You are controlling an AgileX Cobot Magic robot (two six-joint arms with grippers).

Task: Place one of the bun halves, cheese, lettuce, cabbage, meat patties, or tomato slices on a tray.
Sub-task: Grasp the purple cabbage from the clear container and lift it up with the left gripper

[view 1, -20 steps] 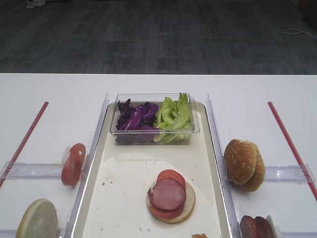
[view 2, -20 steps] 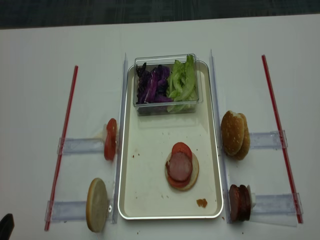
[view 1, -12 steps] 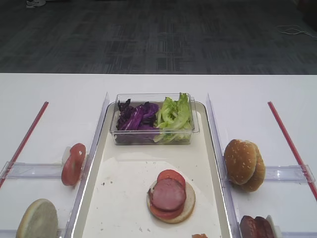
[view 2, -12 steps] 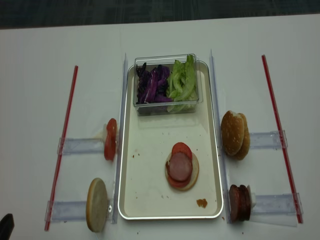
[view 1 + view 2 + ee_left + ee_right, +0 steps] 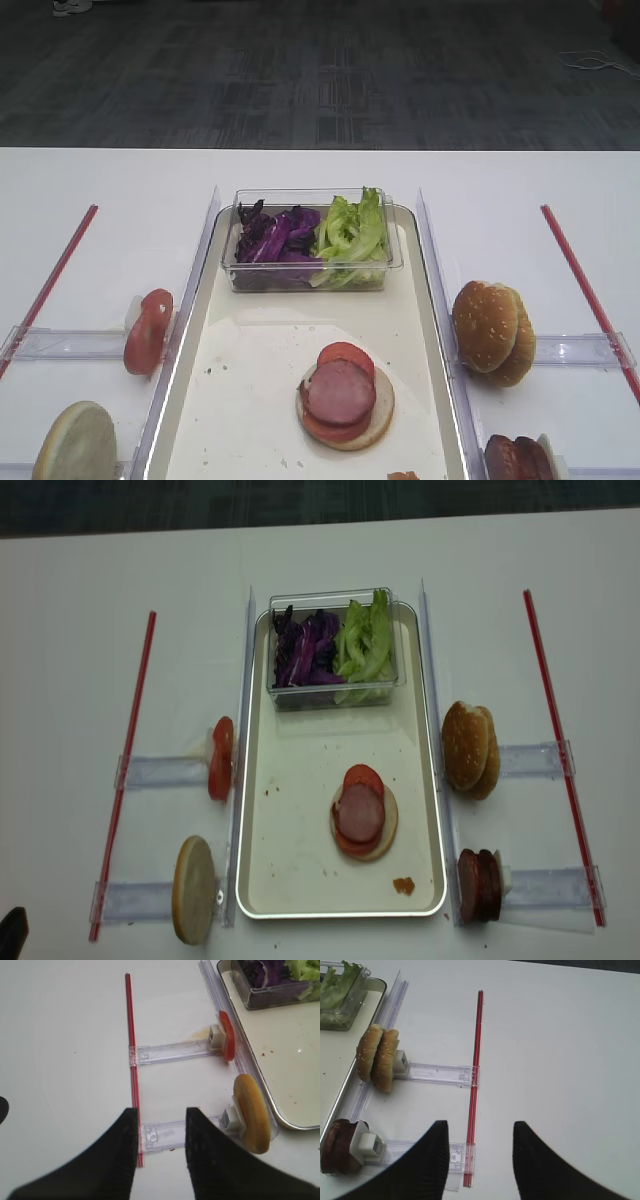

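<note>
A cream-white tray (image 5: 300,880) sits at the middle of a white desk (image 5: 80,600), carrying a half-built burger: a bun half (image 5: 386,832) topped with tomato slices (image 5: 363,777) and a meat patty (image 5: 359,813). At the tray's far end a clear plastic tub (image 5: 333,695) holds purple cabbage (image 5: 308,650) on its left and green lettuce (image 5: 367,640) on its right. Off the tray's left edge, a tomato slice (image 5: 220,759) and a bun half (image 5: 194,890) stand on edge in clear holders; off its right edge stand two bun halves (image 5: 471,748) and dark meat patties (image 5: 478,886). Red strips (image 5: 128,750) line both outer sides. The left gripper (image 5: 161,1125) hangs above the desk beside the left strip, jaws parted and holding nothing; the right gripper (image 5: 479,1137) hangs likewise over the right strip, released and empty.
</note>
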